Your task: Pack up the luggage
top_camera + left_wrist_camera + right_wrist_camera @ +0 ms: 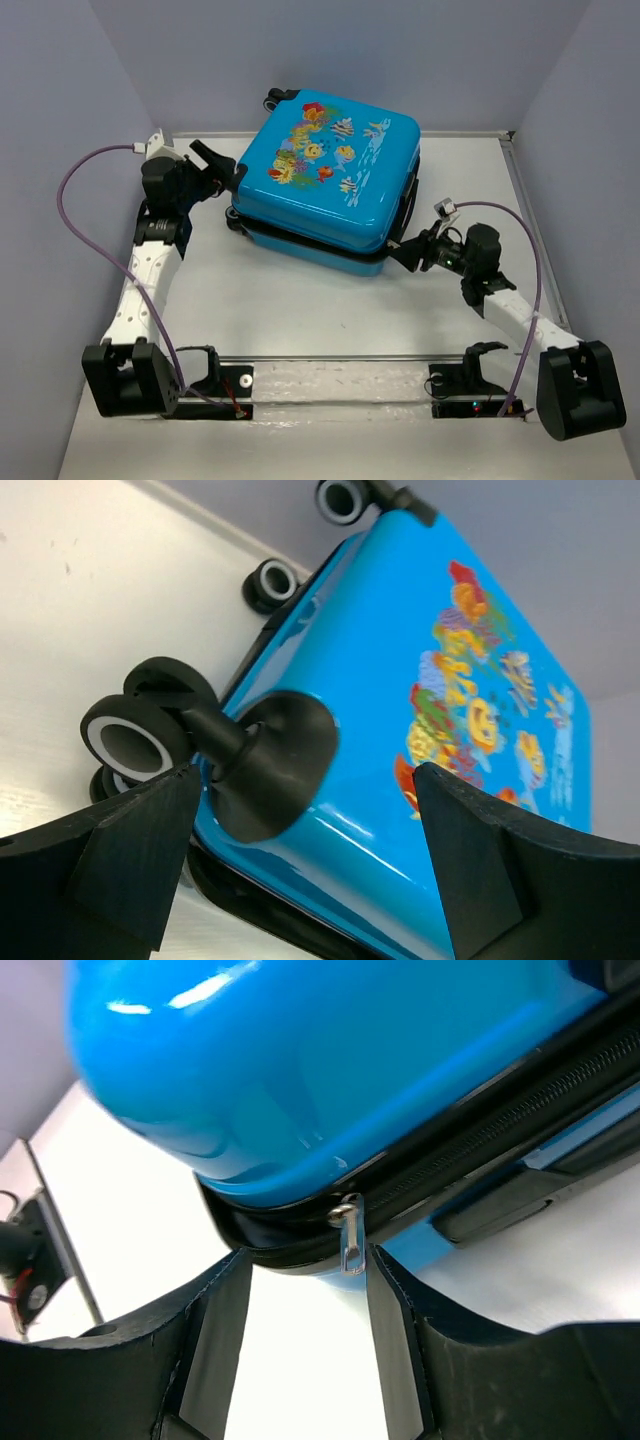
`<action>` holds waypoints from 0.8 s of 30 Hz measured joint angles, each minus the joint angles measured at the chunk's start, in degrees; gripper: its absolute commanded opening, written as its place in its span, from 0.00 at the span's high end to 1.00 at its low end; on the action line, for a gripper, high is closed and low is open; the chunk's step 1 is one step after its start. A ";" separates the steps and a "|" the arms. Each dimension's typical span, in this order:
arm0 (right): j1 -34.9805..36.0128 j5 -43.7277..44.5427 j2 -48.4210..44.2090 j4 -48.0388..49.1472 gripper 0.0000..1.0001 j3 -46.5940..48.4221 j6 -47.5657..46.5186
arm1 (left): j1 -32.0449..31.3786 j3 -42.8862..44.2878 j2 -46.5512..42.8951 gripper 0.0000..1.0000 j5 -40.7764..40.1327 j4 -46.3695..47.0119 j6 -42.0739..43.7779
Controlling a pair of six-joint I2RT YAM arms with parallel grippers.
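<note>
With the luggage [330, 180] lying flat and zipped, its zipper pull [352, 1240] hung at the luggage's near-right corner between my right gripper's [305, 1290] parted, empty fingers — the nearer arm — while the left gripper [305, 780] gaped wide beside 1 wheel [125, 742].

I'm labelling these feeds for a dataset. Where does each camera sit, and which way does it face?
Top external: above and behind the arms, looking down at the table and luggage; left arm, right arm, left gripper and right gripper all show.
Left wrist: on the left arm, facing the luggage's wheeled corner; its open fingers frame a wheel.
Right wrist: on the right arm, low, facing the zipper; its fingers flank the zipper pull.
Shared: top external and left wrist both show the fish print.
</note>
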 measured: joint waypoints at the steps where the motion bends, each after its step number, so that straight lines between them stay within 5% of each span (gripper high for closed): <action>1: 0.02 -0.37 -0.72 -0.37 0.44 0.07 0.26 | 0.15 0.15 1.14 0.01 0.02 -0.04 -0.07; 18: 0.02 -4.44 -18.34 -6.29 0.44 0.37 7.50 | 1.57 4.11 19.61 0.01 -2.62 2.73 -8.37; 24: 0.02 -4.35 -19.02 -6.32 0.44 -1.33 8.52 | 1.66 4.09 22.80 0.13 -2.25 6.78 -12.96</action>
